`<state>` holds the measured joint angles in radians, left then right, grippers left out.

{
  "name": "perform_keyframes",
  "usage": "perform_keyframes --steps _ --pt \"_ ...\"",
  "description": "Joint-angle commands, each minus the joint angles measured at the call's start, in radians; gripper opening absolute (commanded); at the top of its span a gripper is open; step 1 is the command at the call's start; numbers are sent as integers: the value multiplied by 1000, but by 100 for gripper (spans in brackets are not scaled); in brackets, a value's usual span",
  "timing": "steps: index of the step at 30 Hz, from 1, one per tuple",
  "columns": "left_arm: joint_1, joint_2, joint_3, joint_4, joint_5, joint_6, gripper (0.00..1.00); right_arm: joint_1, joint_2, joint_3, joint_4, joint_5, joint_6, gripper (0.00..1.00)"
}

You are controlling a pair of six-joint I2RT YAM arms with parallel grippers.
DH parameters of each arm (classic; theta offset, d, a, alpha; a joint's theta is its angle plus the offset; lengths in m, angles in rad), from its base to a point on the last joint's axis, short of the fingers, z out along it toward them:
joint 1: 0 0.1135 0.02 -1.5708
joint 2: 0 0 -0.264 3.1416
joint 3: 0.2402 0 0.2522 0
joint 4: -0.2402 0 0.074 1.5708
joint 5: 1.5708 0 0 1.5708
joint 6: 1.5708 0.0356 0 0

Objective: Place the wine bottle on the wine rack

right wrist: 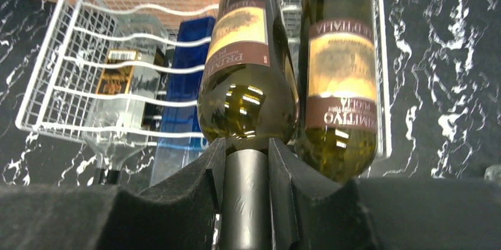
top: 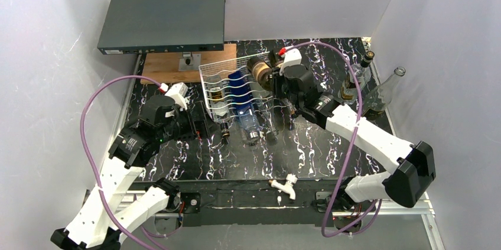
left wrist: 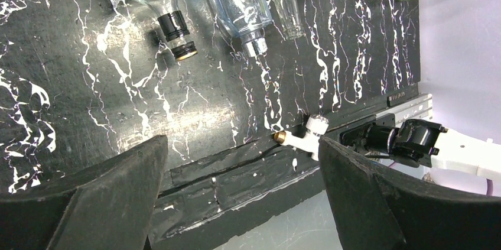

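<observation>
The right gripper (right wrist: 245, 164) is clamped on the neck of the wine bottle (right wrist: 248, 78), whose body stretches ahead of it over the wine rack (right wrist: 56, 78), close beside a second bottle (right wrist: 340, 84); this looks like the placing step, so next it should settle into a slot before release. The left gripper (left wrist: 241, 152) hangs wide open and empty, and whether the bottle already rests on the wires is hidden

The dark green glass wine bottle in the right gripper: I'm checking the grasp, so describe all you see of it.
This dark green glass wine bottle has a tan, maroon-banded label and a black-sleeved neck, on which the right gripper is shut. It lies lengthwise, base away from the wrist camera, over the white wire wine rack, close beside a similar green bottle. Contact with the wires is unclear.
</observation>
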<state>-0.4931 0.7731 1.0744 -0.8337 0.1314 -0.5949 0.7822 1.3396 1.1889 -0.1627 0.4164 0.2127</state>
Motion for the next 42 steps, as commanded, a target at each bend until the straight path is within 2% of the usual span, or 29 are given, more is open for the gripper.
perform_keyframes --steps 1,10,18,21,24,34,42 --pt "-3 1 -7 7 15 3 98 13 -56 -73 35 3 70 1" --pt "-2 10 0 17 29 2 98 28 -16 -222 188 7 130 1" --pt "-3 -12 -13 10 19 0 98 28 55 -175 98 -32 146 3" --pt "-3 -9 -8 9 20 2 98 28 68 -184 97 -61 147 27" --pt "-2 -8 -5 9 20 2 98 28 96 -177 91 -49 138 39" --pt "-3 -26 3 -4 20 1 98 28 229 -48 70 65 51 62" --pt "-2 -33 13 -15 19 1 98 28 347 97 21 124 -11 70"
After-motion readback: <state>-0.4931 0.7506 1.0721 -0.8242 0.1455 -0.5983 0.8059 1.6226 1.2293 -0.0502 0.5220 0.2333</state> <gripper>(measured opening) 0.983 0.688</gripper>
